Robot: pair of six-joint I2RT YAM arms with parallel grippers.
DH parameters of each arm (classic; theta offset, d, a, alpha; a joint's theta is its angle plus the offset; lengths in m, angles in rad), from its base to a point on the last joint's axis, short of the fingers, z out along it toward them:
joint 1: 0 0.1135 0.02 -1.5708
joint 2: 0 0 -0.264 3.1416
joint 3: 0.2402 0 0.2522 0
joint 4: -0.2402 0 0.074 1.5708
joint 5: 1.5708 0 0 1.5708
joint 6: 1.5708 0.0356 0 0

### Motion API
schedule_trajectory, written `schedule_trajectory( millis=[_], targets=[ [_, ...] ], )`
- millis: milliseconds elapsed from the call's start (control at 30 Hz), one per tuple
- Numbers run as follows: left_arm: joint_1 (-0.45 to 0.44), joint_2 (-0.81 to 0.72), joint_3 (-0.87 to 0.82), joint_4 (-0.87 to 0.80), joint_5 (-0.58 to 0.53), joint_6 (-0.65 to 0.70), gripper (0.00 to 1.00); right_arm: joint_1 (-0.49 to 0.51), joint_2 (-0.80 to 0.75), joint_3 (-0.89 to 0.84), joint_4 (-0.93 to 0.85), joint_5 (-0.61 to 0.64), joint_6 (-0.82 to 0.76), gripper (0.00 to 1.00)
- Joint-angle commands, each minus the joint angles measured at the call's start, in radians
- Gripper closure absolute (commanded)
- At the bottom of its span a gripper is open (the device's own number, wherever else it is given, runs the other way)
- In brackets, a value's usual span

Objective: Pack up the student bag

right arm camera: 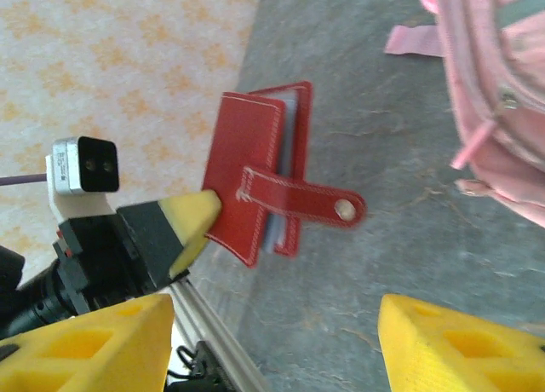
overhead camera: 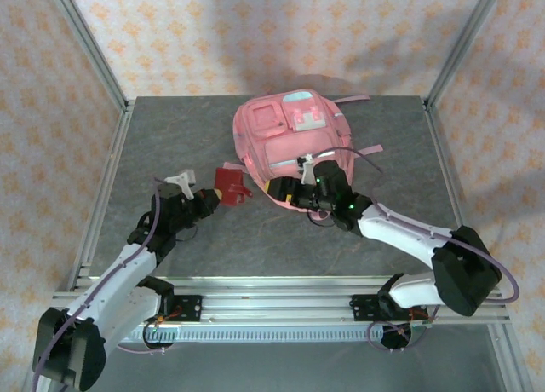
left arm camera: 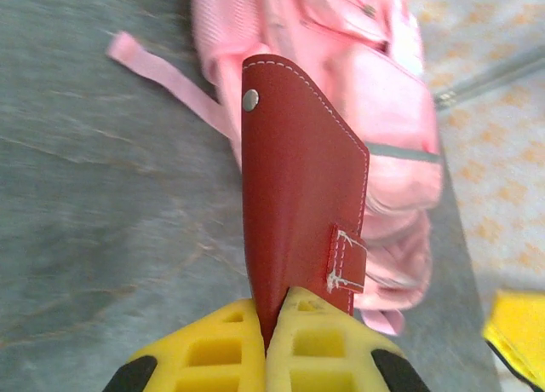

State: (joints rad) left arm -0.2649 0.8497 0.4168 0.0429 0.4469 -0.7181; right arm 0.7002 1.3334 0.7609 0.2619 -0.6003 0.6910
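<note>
The student bag (overhead camera: 289,132) is a large pink backpack lying flat at the middle back of the table, and it also fills the upper part of the left wrist view (left arm camera: 366,85). Left of it, my left gripper (overhead camera: 213,197) is shut on a red leather notebook (overhead camera: 232,186) with a snap strap. Its cover is pinched between the yellow fingers (left arm camera: 324,341) and held well above the table. My right gripper (overhead camera: 286,192) hovers at the bag's near edge, facing the notebook (right arm camera: 255,175). Its jaws (right arm camera: 272,349) are open with nothing between them.
Loose pink straps (overhead camera: 366,150) trail from the bag's right side and another strap (left arm camera: 162,72) lies on the grey tabletop. An aluminium frame rail (overhead camera: 255,283) runs along the near edge. Patterned walls enclose the table.
</note>
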Motion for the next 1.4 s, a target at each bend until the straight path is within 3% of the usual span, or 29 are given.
schedule_trajectory(
  millis=[0,367,567,667,700,767,833,933,1200,1367],
  targets=[
    [-0.056,-0.026,0.028,0.029,0.031,-0.043,1.00,0.009,0.041,0.048,0.055,-0.041,0.022,0.36],
    [-0.178,-0.009,0.024,0.135,0.036,-0.097,1.00,0.030,0.144,0.068,0.067,-0.038,0.051,0.37],
    [-0.235,0.031,0.025,0.182,0.020,-0.112,1.00,0.036,0.157,0.060,0.192,-0.101,0.105,0.49],
    [-0.256,0.052,0.028,0.205,0.016,-0.115,1.00,0.036,0.164,0.051,0.244,-0.125,0.125,0.67],
    [-0.258,0.060,0.031,0.208,0.016,-0.115,0.97,0.036,0.163,0.049,0.250,-0.128,0.127,0.76],
    [-0.261,0.075,0.036,0.203,0.008,-0.114,0.81,0.036,0.160,0.039,0.251,-0.128,0.123,0.92],
    [-0.261,0.084,0.039,0.200,-0.006,-0.109,0.64,0.035,0.145,0.024,0.239,-0.115,0.114,0.99],
    [-0.260,0.099,0.054,0.180,-0.036,-0.081,0.52,0.028,0.090,0.005,0.168,-0.064,0.076,1.00],
    [-0.266,0.317,0.238,0.058,-0.110,0.125,0.43,-0.128,-0.203,-0.103,-0.055,0.024,0.012,1.00],
    [-0.342,0.524,0.426,-0.014,-0.236,0.343,0.38,-0.287,-0.404,-0.155,-0.217,0.098,-0.008,1.00]
  ],
)
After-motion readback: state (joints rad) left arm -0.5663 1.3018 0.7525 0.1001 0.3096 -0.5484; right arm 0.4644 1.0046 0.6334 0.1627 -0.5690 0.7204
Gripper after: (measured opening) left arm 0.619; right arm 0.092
